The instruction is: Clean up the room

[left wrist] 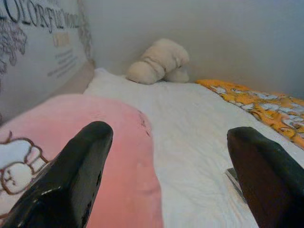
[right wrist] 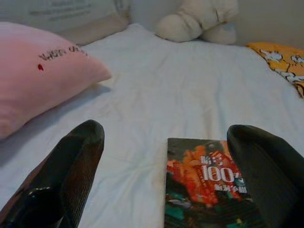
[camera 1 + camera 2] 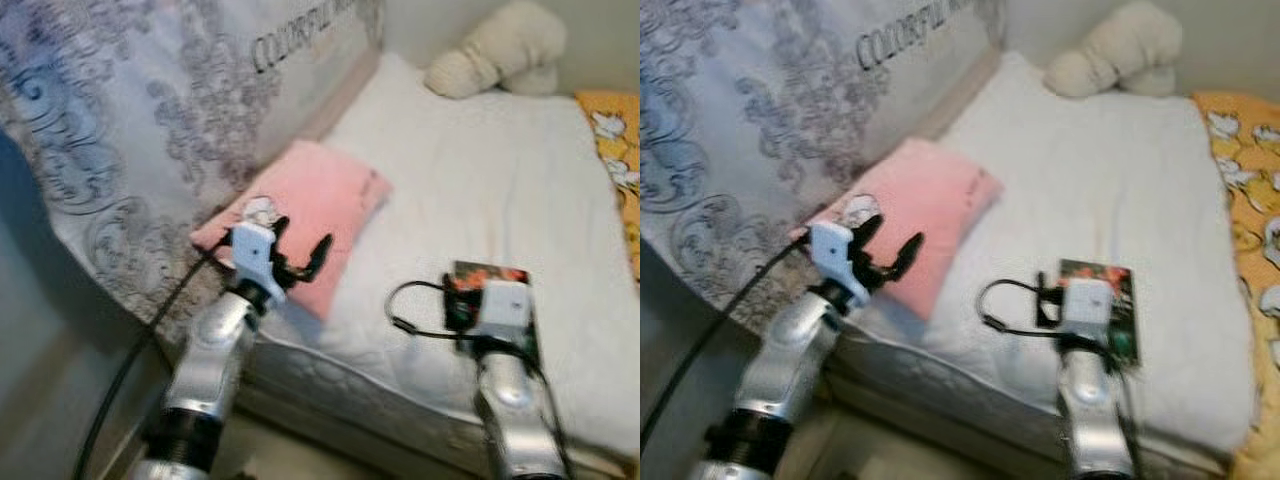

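1. White bedding covers the bed (image 3: 480,190), which sits against a patterned wall hanging (image 3: 130,120), with a cream stuffed toy (image 3: 500,50) at the far end.
2. At the near edge lies the pink pillow (image 3: 310,215), out of place (likely a tidying target).
3. Over the pillow's near corner, the left gripper (image 3: 300,262) hovers, fingers spread, gripping nothing.
4. Above the book (image 2: 204,190) on the sheet, the right gripper (image 2: 171,156) hangs, fingers apart and pointing level ahead, not lined up to pick it up.
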`<state>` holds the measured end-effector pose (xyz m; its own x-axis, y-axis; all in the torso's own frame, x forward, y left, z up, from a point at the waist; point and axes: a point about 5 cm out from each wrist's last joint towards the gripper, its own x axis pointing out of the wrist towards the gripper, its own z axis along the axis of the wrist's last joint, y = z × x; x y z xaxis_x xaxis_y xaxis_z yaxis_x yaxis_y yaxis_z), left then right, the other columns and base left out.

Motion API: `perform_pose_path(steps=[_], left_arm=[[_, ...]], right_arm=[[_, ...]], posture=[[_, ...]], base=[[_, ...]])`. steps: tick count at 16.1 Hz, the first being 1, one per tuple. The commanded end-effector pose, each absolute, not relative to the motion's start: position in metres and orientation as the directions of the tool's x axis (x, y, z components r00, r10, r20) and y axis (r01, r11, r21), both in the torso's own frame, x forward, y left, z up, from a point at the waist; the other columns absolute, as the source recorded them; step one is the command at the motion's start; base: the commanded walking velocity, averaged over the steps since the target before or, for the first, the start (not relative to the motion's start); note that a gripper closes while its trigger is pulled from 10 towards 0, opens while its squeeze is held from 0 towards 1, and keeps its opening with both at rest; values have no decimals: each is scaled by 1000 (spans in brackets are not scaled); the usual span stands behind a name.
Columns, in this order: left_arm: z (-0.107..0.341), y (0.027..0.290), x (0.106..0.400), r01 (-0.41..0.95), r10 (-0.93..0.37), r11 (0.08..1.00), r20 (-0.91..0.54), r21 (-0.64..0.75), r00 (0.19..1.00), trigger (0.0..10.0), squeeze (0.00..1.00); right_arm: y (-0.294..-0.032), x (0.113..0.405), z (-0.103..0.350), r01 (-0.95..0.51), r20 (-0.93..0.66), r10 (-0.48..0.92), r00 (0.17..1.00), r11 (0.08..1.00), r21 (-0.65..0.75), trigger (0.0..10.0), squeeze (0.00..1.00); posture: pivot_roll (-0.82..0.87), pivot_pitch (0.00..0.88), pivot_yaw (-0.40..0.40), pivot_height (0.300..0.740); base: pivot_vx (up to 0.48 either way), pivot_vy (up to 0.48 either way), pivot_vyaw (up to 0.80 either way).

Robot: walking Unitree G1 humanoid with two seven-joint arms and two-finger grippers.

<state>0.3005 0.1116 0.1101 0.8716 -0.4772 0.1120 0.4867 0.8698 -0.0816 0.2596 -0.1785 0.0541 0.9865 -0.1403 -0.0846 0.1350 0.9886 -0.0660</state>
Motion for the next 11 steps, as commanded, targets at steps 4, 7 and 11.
perform_pose_path(steps=[4, 7, 11], left_arm=[[97, 111, 316, 414, -415, 907, 10, -79, 910, 10000, 0], [82, 120, 329, 316, -323, 944, -82, -95, 943, 10000, 0], [67, 127, 339, 180, -199, 977, -174, -117, 965, 10000, 0]], right_arm=[[-193, 250, 45, 157, -119, -166, 979, 984, -83, 10000, 0], [-196, 245, 39, 156, -140, -165, 976, 985, -74, 10000, 0], [-189, 248, 35, 94, -166, -103, 981, 994, -64, 10000, 0]], posture=[[40, 0, -38, 740], [25, 0, -31, 740], [-5, 0, -26, 740]], base=[[63, -231, -678], [0, 0, -756], [68, 0, -189]])
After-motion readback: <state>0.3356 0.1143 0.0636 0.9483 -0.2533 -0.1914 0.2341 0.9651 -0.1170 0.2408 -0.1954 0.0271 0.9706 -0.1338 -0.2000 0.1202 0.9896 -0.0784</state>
